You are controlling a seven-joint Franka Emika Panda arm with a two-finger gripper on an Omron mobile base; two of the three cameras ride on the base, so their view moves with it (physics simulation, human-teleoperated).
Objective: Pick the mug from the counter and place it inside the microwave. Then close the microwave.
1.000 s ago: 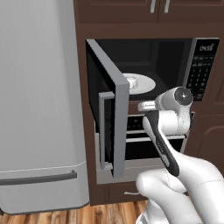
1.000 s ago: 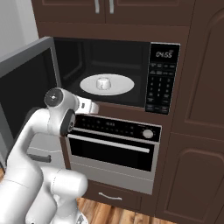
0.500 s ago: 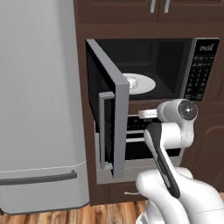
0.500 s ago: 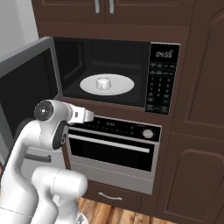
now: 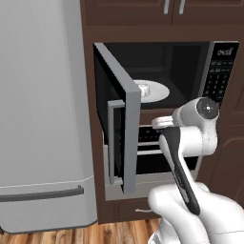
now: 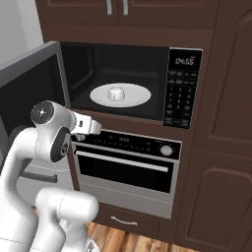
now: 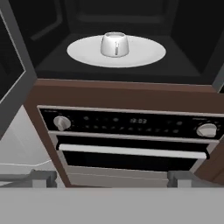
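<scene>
Mug (image 7: 114, 43) sits upright on the turntable (image 7: 144, 54) inside the microwave (image 6: 118, 78), top centre of hand view. My end effector (image 7: 112, 178) is wide open, empty, clear of the cavity. Door (image 5: 119, 138) hangs open at left of left base view, handle (image 5: 112, 143) on its free edge, clear room to swing

The white round turntable (image 7: 116, 51) lies flat on the dark floor of the microwave (image 6: 123, 81) cavity, near the middle. On it stands the mug (image 7: 114, 44) — small, white, upright, set at about the plate's centre, with bare rim showing all around it. The microwave's door (image 5: 116, 116) stands swung open at the left.
</scene>
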